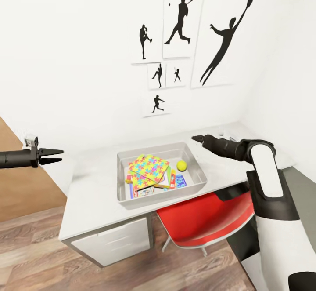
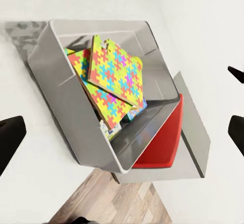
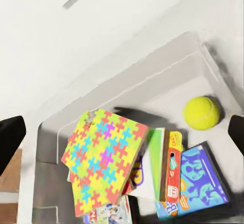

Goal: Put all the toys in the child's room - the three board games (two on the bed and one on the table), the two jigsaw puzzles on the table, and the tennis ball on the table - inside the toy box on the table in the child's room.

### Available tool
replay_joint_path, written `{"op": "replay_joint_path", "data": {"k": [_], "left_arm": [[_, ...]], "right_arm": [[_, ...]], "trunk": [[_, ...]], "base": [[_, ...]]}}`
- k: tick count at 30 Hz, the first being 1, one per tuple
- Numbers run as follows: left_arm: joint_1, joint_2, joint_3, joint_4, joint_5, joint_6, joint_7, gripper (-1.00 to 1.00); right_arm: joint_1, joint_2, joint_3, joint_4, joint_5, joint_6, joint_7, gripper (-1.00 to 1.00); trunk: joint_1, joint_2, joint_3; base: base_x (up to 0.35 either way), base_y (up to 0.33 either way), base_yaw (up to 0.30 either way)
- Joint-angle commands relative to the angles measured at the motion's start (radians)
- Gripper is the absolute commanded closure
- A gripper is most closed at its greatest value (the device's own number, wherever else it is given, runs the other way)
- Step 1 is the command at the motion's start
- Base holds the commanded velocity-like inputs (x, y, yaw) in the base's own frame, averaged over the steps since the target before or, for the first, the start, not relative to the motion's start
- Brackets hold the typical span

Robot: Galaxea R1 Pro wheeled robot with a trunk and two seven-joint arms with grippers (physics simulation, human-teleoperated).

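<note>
Two tools, left (image 1: 59,155) and right (image 1: 195,138), hover open-fingered.

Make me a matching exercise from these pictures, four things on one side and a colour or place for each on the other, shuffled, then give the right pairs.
Things:
1. tennis ball
2. chair
3. toy box
4. jigsaw puzzle

Descriptions:
A. red, tucked under the table
B. light grey, standing on the table top
C. yellow-green, lying in the toy box beside the game boxes
D. multicoloured interlocking pieces, topmost on the pile in the toy box

Pairs: 1-C, 2-A, 3-B, 4-D
</note>
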Motion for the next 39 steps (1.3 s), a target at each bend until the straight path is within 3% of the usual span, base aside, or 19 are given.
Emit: {"op": "replay_joint_path", "data": {"k": [1, 3, 4, 6, 9, 11, 15, 17, 19, 20, 21, 23, 24, 26, 28, 30, 33, 37, 39], "left_arm": [[-0.002, 0.012, -0.007, 0.002, 0.007, -0.004, -0.003, -1.0], [-0.002, 0.023, -0.008, 0.003, 0.007, -0.016, -0.003, -1.0], [-0.002, 0.033, -0.009, 0.003, 0.008, -0.026, -0.006, -1.0], [-0.002, 0.04, -0.01, 0.004, 0.007, -0.033, -0.016, -1.0], [-0.001, 0.052, -0.012, 0.017, 0.004, -0.049, -0.068, -1.0], [-0.001, 0.055, -0.013, 0.034, 0.003, -0.069, -0.105, -1.0], [-0.001, 0.057, -0.026, 0.07, 0.002, -0.107, -0.159, -1.0], [-0.001, 0.057, -0.039, 0.08, 0.001, -0.115, -0.168, -1.0], [0.001, 0.057, -0.073, 0.105, 0.002, -0.134, -0.179, -1.0], [0.003, 0.057, -0.081, 0.112, 0.002, -0.141, -0.182, -1.0], [0.01, 0.057, -0.096, 0.128, 0.002, -0.159, -0.191, -1.0], [0.021, 0.057, -0.105, 0.142, 0.002, -0.179, -0.209, -1.0], [0.035, 0.057, -0.111, 0.153, 0.003, -0.2, -0.236, -1.0], [0.049, 0.056, -0.115, 0.161, 0.003, -0.22, -0.269, -1.0], [0.08, 0.055, -0.12, 0.175, 0.004, -0.26, -0.314, -1.0], [0.097, 0.052, -0.12, 0.186, 0.004, -0.281, -0.314, -1.0], [0.133, 0.045, -0.122, 0.207, 0.005, -0.317, -0.314, -1.0], [0.169, 0.041, -0.123, 0.225, 0.006, -0.332, -0.314, -1.0], [0.183, 0.039, -0.123, 0.231, 0.01, -0.335, -0.314, -1.0]], "right_arm": [[0.023, -0.021, -0.059, -0.002, -0.03, 0.002, 0.038, -1.0], [0.048, -0.044, -0.123, -0.002, -0.049, 0.002, 0.105, -1.0], [0.076, -0.071, -0.185, -0.002, -0.068, 0.002, 0.186, -1.0], [0.111, -0.102, -0.238, -0.002, -0.083, 0.002, 0.276, -1.0], [0.209, -0.178, -0.332, -0.003, -0.099, 0.002, 0.5, -1.0], [0.266, -0.211, -0.378, -0.003, -0.102, 0.002, 0.622, -1.0], [0.389, -0.237, -0.489, -0.002, -0.105, 0.002, 0.809, -1.0], [0.435, -0.239, -0.529, -0.003, -0.106, 0.002, 0.861, -1.0], [0.525, -0.237, -0.596, -0.003, -0.108, 0.002, 0.975, -1.0], [0.546, -0.236, -0.608, -0.003, -0.108, 0.002, 1.008, -1.0], [0.583, -0.232, -0.625, -0.003, -0.108, 0.002, 1.079, -1.0], [0.616, -0.224, -0.636, -0.003, -0.105, 0.002, 1.153, -1.0], [0.645, -0.209, -0.643, -0.004, -0.101, 0.002, 1.222, -1.0], [0.668, -0.187, -0.647, -0.004, -0.096, 0.002, 1.28, -1.0], [0.697, -0.125, -0.652, -0.004, -0.083, 0.001, 1.351, -1.0], [0.705, -0.089, -0.652, -0.004, -0.073, -0.007, 1.37, -1.0], [0.731, -0.011, -0.647, -0.004, -0.026, -0.028, 1.396, -1.0], [0.758, 0.037, -0.609, -0.004, 0.032, -0.067, 1.435, -1.0], [0.766, 0.042, -0.58, -0.004, 0.045, -0.104, 1.473, -1.0]], "trunk": [[0.001, -0.002, 0.0], [0.001, -0.002, 0.003], [0.001, -0.002, 0.004], [0.001, -0.002, 0.007], [0.001, -0.002, 0.012], [0.001, -0.002, 0.015], [0.001, -0.002, 0.021], [0.001, -0.002, 0.024], [0.001, -0.002, 0.027], [0.001, -0.002, 0.028], [0.001, -0.002, 0.03], [0.001, -0.002, 0.033], [0.001, -0.002, 0.034], [0.001, -0.002, 0.037], [0.001, -0.002, 0.041], [0.001, -0.002, 0.044], [0.001, -0.002, 0.048], [0.001, -0.002, 0.054], [0.001, -0.002, 0.057]], "base": [[0.0, 0.049, -0.154], [0.0, 0.035, -0.157], [0.0, 0.02, -0.163], [0.0, 0.015, -0.166], [0.0, 0.006, -0.169], [0.0, 0.003, -0.171], [0.0, 0.001, -0.172], [0.0, 0.0, -0.172], [0.0, 0.0, -0.172], [0.0, 0.0, -0.172], [0.0, 0.0, -0.172], [0.0, 0.0, -0.172], [0.0, 0.0, -0.172], [0.0, 0.0, -0.171], [0.0, 0.0, -0.166], [0.0, 0.0, -0.163], [0.0, 0.0, -0.16], [0.0, 0.0, -0.159], [0.0, 0.0, -0.158]]}}
